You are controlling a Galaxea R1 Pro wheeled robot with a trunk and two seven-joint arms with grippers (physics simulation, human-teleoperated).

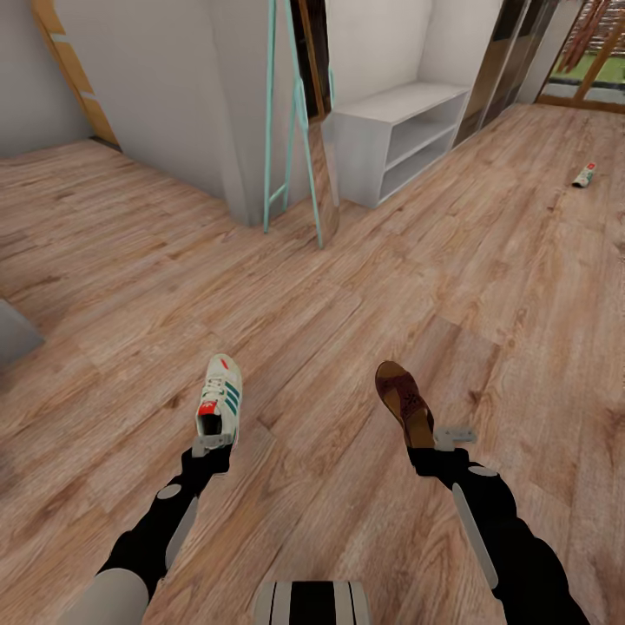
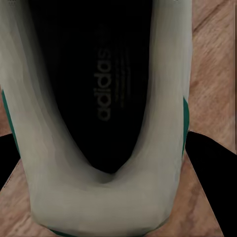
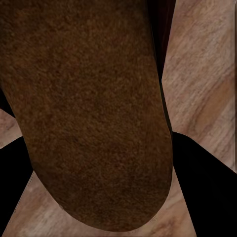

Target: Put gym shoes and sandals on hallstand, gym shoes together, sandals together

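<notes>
Left tool (image 1: 213, 444) clenched on gym shoe (image 1: 220, 397) heel, right tool (image 1: 453, 437) on sandal (image 1: 404, 404) heel.

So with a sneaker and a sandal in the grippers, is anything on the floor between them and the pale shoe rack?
Mostly open wood-plank floor leads to the pale grey-white shoe rack. A leaning turquoise-framed mirror stands just left of it, nearest the cream sneaker; the brown sandal looks unobstructed.

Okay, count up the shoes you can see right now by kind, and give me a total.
Gym shoes: 2, one in the left gripper at, one far off on the floor.
Sandals: 1, in the right gripper at.
Total: 3
</notes>
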